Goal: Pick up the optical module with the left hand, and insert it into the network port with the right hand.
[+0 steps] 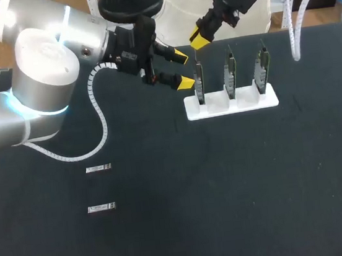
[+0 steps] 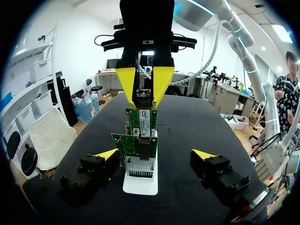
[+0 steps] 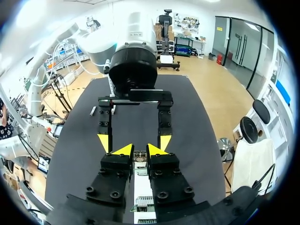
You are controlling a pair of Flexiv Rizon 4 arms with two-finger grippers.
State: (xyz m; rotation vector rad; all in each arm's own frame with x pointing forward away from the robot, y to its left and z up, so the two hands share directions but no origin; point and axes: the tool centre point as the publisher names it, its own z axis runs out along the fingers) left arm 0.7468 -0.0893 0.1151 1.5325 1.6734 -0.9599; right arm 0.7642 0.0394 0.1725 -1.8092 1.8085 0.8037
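Dark table, head view: white holder carries three upright cards; right gripper hangs over the leftmost card; left gripper just beside it, fingers apart, empty; two spare modules lie well off. Left wrist view: optical module clamped between right fingers above the card row; contact cannot be told, port not made out; any tilt would likely jam it or lever a card from its slot; card print illegible. Right wrist view: fingers nearly together on module; no readable writing.
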